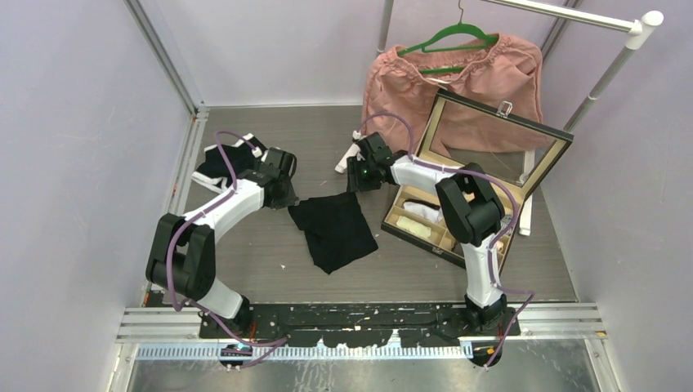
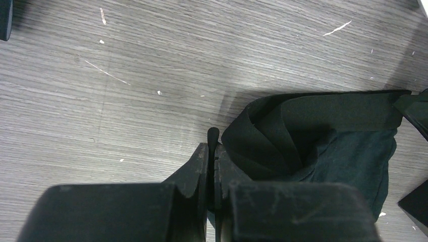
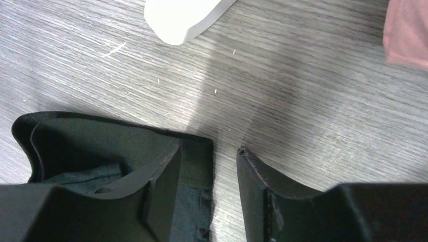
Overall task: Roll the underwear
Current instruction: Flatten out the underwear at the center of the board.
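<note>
Status: rolling not begun. The black underwear (image 1: pixel 333 231) lies flat and unrolled on the table (image 1: pixel 245 265), just beside the open case (image 1: pixel 415 236), on the case's left-arm side. Its waistband edge is the end farther from the arm bases.

Left gripper (image 2: pixel 212 151): jaws pressed together at the waistband corner farthest from the case. The band puckers up into a fold right against them, so I judge it is pinching the cloth. The pinch itself is hidden.

Right gripper (image 3: pixel 208 150): spread wide over the waistband corner nearer the case, one finger above the band and the other above bare table. It grips nothing.

Left to do, as I judge it: pinch the second corner, then the whole roll.

More black-and-white briefs (image 1: pixel 222 159) lie heaped far from the case, beyond the left arm. What sits in the case's compartments is pale; I cannot tell what it is.

Surface: grey wood-grain board with scattered white flecks. Room: lilac walls. A pink garment (image 1: pixel 490 73) on a green hanger (image 1: pixel 458 34) hangs from a rail (image 1: pixel 572 15) behind the case.
</note>
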Available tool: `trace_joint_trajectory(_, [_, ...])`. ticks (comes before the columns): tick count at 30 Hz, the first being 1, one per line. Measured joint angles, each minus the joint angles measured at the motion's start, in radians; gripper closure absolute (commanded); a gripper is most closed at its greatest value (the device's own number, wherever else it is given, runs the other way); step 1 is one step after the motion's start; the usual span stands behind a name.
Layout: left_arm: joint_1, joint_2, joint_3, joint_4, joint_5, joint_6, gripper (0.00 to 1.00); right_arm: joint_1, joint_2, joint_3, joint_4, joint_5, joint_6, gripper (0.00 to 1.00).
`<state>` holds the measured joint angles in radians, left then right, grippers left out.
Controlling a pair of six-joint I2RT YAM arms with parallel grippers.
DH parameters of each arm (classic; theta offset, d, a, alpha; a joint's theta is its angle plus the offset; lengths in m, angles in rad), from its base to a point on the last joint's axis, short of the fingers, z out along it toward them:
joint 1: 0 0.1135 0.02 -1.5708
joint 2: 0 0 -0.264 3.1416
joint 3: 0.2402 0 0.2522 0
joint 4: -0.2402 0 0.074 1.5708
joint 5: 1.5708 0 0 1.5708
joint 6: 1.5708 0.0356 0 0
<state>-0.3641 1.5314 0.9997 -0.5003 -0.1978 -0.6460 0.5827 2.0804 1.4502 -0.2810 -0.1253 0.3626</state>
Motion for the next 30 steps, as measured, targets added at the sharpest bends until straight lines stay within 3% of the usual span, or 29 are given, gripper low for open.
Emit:
trace_joint_trajectory(9, [0.000,0.000,0.000,-0.001,0.004,-0.001,0.99,0.000,0.031,0.036,-0.023,-0.050,-0.005,0.73])
trace_joint_trajectory(12, [0.000,0.000,0.000,-0.002,0.007,-0.004,0.99,0.000,0.032,0.035,-0.028,-0.068,-0.004,0.85])
trace_joint_trajectory(13, [0.000,0.000,0.000,-0.002,0.007,-0.005,0.99,0.000,0.032,0.024,-0.024,-0.089,0.004,0.96])
trace_joint_trajectory(14, [0.000,0.000,0.000,-0.002,0.007,-0.005,0.99,0.000,0.032,0.023,-0.022,-0.090,0.005,0.99])
trace_joint_trajectory(22, [0.000,-0.107,-0.029,-0.026,0.011,-0.003,0.99,0.000,-0.161,-0.242,0.108,-0.044,0.037,0.99])
trace_joint_trajectory(30, [0.001,-0.509,-0.125,-0.019,0.052,0.031,0.99,0.033,-0.576,-0.415,0.146,0.037,0.056,0.99])
